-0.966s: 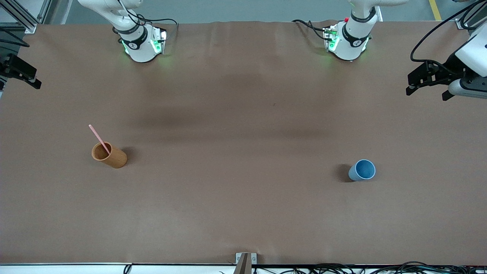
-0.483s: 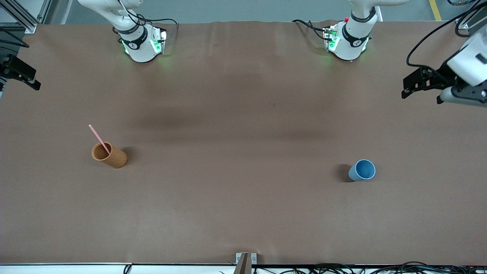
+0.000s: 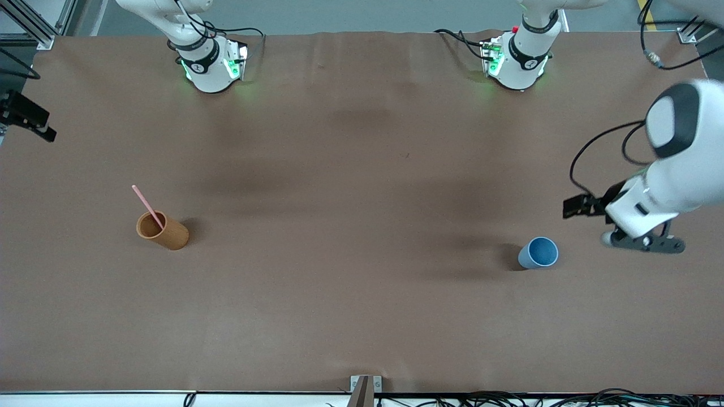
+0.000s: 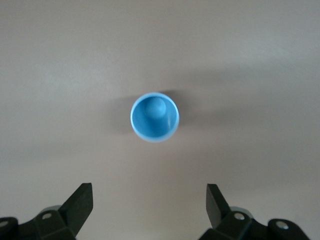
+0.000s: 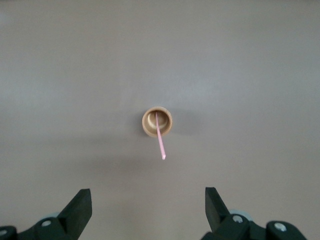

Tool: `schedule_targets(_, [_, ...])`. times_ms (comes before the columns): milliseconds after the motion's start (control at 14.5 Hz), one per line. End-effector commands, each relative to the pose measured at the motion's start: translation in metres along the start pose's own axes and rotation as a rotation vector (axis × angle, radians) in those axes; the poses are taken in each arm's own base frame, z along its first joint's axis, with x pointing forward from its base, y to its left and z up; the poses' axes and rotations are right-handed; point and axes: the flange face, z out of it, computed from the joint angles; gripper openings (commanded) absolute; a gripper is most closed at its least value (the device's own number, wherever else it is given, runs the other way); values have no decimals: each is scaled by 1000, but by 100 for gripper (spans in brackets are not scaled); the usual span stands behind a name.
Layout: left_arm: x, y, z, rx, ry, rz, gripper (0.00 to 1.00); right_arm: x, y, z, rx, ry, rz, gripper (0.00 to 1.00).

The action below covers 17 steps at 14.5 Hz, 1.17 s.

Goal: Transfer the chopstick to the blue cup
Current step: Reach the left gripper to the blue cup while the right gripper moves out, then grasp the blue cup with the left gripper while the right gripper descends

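Front view: big brown table (image 3: 362,316), loads of open room between the two cups. Orange cup (image 3: 163,230) sits toward the right arm's end; blue cup (image 3: 538,252) toward the left arm's end, well apart, bare tabletop between them, and both well in from the table edges.

Left gripper (image 3: 645,240) hangs over the table just beside the blue cup, on the side toward the left arm's end of the table, not touching it. Left wrist view: fingers (image 4: 80,202) spread wide, nothing between them, blue cup (image 4: 155,117) out ahead of the tips w/ clear table all round it; cup upright, mouth open, nothing but its own blue floor showing inside.

Right gripper (image 3: 25,116) is at the table's edge at the right arm's end, only a dark bit of it showing in the front view. Right wrist view: fingers (image 5: 80,205) wide apart too, holding nothing, high over the orange cup (image 5: 157,121).

Chopstick (image 3: 148,207) stands in the orange cup, leaning on the rim, upper end poking out and tilted away from the front camera; right wrist view shows the pink stick (image 5: 160,136) sticking out over the cup's rim toward the fingers. Nothing stands between either gripper and its cup.
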Motion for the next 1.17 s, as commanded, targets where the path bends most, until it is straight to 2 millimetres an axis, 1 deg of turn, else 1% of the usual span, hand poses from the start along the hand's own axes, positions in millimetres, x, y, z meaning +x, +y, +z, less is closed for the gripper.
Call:
schedule_targets(0, [13, -13, 58, 12, 40, -29, 100, 20, 12, 58, 10, -2, -13, 99])
schedule_targets(69, [17, -22, 79, 14, 55, -43, 100, 24, 14, 74, 17, 2, -8, 98])
schedule_targets(207, [22, -35, 120, 20, 60, -68, 100, 32, 20, 111, 20, -11, -7, 97])
schedule_targets(276, [24, -36, 134, 20, 58, -73, 100, 34, 28, 128, 24, -7, -12, 97])
schedule_targets(345, [22, -36, 145, 20, 54, -79, 100, 30, 35, 150, 47, -6, -8, 96])
schedule_targets(414, [22, -37, 150, 22, 69, -79, 96, 25, 37, 165, 62, -14, -8, 95])
schedule_targets(483, [21, -37, 162, 21, 57, -81, 79, 19, 35, 182, 67, -37, -11, 94])
schedule_targets(552, [17, -37, 173, 20, 42, -82, 50, 10, 35, 202, 72, -66, -7, 92])
schedule_targets(621, [14, -37, 177, 22, 41, -77, 22, 2, 36, 221, 73, -69, 0, 90])
schedule_targets(690, [13, -37, 178, 23, 40, -67, 5, -7, 36, 237, 71, -63, 4, 90])
schedule_targets(759, [14, -36, 178, 24, 39, -61, 0, -17, 34, 252, 71, -59, 6, 90])
schedule_targets(828, [15, -35, 177, 27, 42, -62, 0, -29, 29, 264, 82, -60, 8, 89])
schedule_targets(1034, [17, -34, 174, 28, 48, -55, 0, -56, 21, 273, 104, -89, 14, 82])
schedule_targets(1103, [19, -31, 168, 30, 56, -52, 0, -60, 21, 274, 106, -93, 15, 79])
